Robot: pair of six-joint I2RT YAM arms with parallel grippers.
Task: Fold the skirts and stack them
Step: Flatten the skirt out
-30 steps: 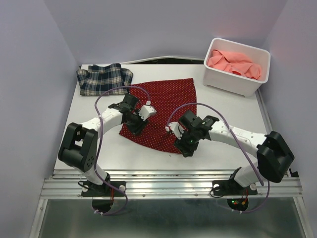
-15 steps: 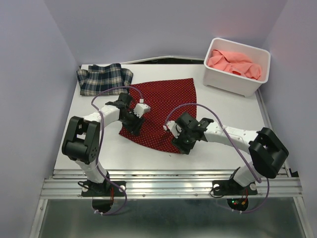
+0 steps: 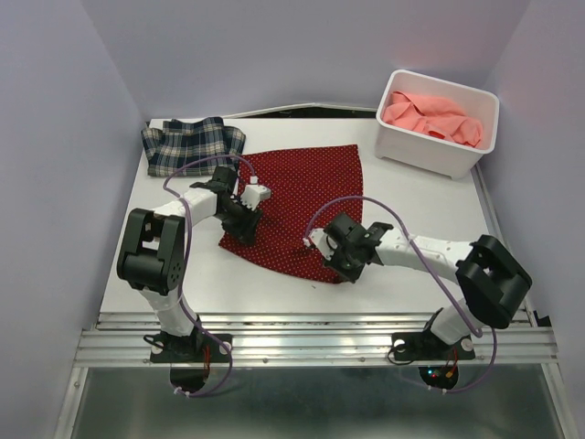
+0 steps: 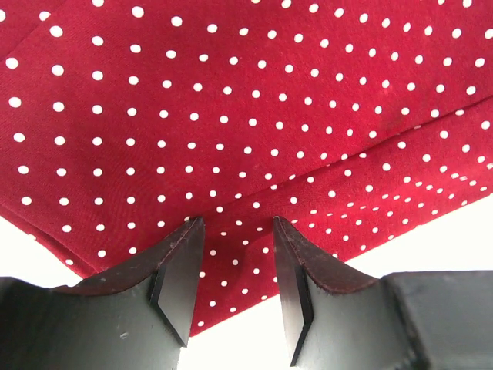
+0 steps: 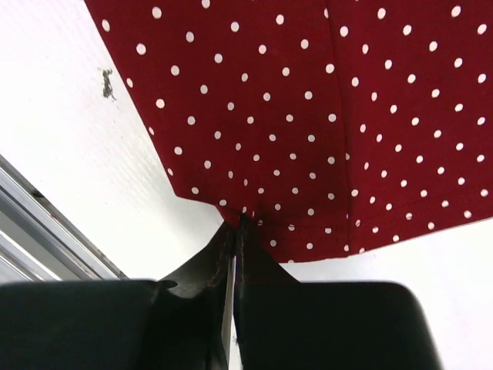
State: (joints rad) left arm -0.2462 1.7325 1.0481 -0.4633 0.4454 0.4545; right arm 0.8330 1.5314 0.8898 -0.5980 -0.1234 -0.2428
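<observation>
Left gripper has shifted slightly left. Woven plaid skirt (image 3: 192, 144) lies rumpled at far left. Left gripper (image 4: 235, 231), jaws parted, straddles the flat, white-dotted red skirt (image 3: 306, 192); right gripper (image 5: 235, 221) pinches its near corner. Rectangular white plastic bin (image 3: 437, 157) holds the bunched pink skirt (image 3: 430, 114).

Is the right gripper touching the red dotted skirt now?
Touching. The right wrist view shows the right gripper with its fingers shut on the near hem of the red dotted skirt.
</observation>
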